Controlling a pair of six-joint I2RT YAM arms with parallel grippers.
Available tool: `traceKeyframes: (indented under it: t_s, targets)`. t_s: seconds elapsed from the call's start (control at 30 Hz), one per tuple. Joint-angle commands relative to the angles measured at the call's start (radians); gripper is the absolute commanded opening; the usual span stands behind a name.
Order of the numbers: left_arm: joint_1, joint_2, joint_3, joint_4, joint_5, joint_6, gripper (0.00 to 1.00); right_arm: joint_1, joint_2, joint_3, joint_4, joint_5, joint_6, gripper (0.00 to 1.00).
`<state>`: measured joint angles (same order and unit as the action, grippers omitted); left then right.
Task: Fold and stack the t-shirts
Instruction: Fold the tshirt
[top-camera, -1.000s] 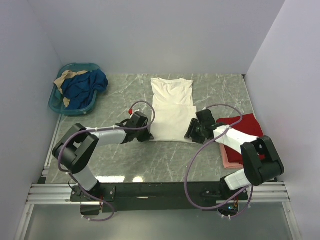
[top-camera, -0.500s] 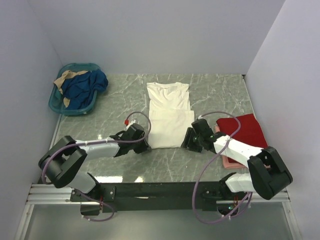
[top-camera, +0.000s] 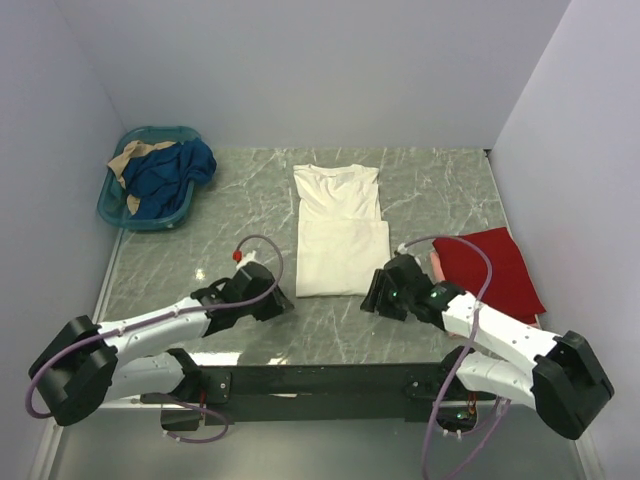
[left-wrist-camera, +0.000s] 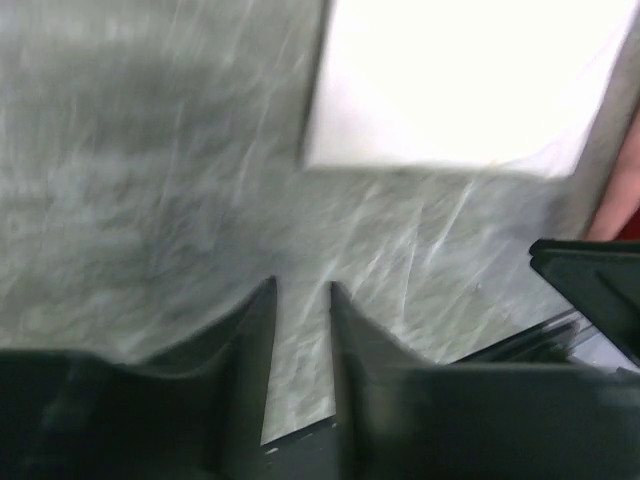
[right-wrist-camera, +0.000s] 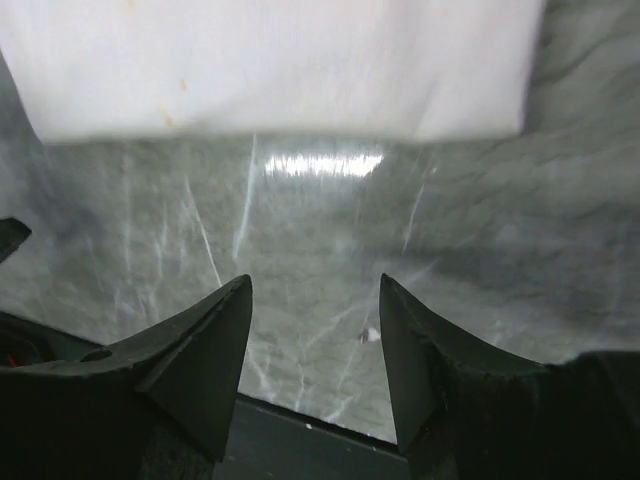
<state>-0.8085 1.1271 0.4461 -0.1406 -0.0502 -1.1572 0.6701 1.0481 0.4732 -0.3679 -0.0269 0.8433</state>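
The cream-white t-shirt (top-camera: 340, 228) lies flat mid-table, folded into a long strip with its neck at the far end. My left gripper (top-camera: 284, 301) hovers just off its near left corner. In the left wrist view that gripper (left-wrist-camera: 302, 288) is narrowly open over bare table, and the shirt (left-wrist-camera: 460, 90) lies ahead of it. My right gripper (top-camera: 369, 301) sits off the near right corner. The right wrist view shows it (right-wrist-camera: 315, 282) partly open and empty, with the shirt's hem (right-wrist-camera: 280, 70) beyond. The red t-shirt (top-camera: 497, 266) lies folded at the right, with a pink edge (top-camera: 437, 263) showing beside it.
A teal basket (top-camera: 112, 208) holding blue and tan clothes stands at the back left corner. Grey walls close in the table on the left, back and right. The black rail with the arm bases (top-camera: 330, 382) runs along the near edge.
Both arms have drawn back toward the near edge, off the white t-shirt's near corners. The shirt first slid nearer and leftward. The left gripper has let go and opened.
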Motion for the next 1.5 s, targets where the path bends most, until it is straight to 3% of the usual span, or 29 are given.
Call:
traceKeyframes:
  t_s: [0.0,0.07,0.3,0.4,0.77,1.03,1.2,1.33,1.37,1.47]
  targets:
    - [0.043,0.02,0.106,0.004,-0.019,0.085,0.36,-0.104,-0.005,0.096,-0.048,0.03,-0.044,0.61]
    - [0.089,0.043,0.123,0.025,0.008,0.109,0.39,-0.211,-0.011,0.097,-0.03,-0.014,-0.085,0.61]
    - [0.187,0.177,0.128,0.134,0.119,0.191,0.43,-0.354,0.038,0.094,0.007,-0.077,-0.144,0.61]
    - [0.192,0.217,0.128,0.177,0.144,0.205,0.48,-0.365,0.052,0.07,0.035,-0.099,-0.144,0.61]
    - [0.193,0.318,0.095,0.272,0.179,0.183,0.47,-0.386,0.139,0.01,0.141,-0.131,-0.124,0.57]
    - [0.184,0.392,0.103,0.282,0.171,0.168,0.44,-0.386,0.156,0.01,0.153,-0.12,-0.127,0.42]
    - [0.161,0.418,0.12,0.236,0.116,0.145,0.37,-0.386,0.191,0.027,0.164,-0.123,-0.133,0.33]
    - [0.157,0.41,0.123,0.225,0.113,0.133,0.17,-0.388,0.214,0.042,0.165,-0.133,-0.145,0.16]
    - [0.157,0.399,0.126,0.216,0.113,0.133,0.07,-0.388,0.217,0.048,0.161,-0.133,-0.148,0.11]
    - [0.157,0.353,0.132,0.164,0.09,0.133,0.01,-0.388,0.204,0.051,0.141,-0.136,-0.162,0.01]
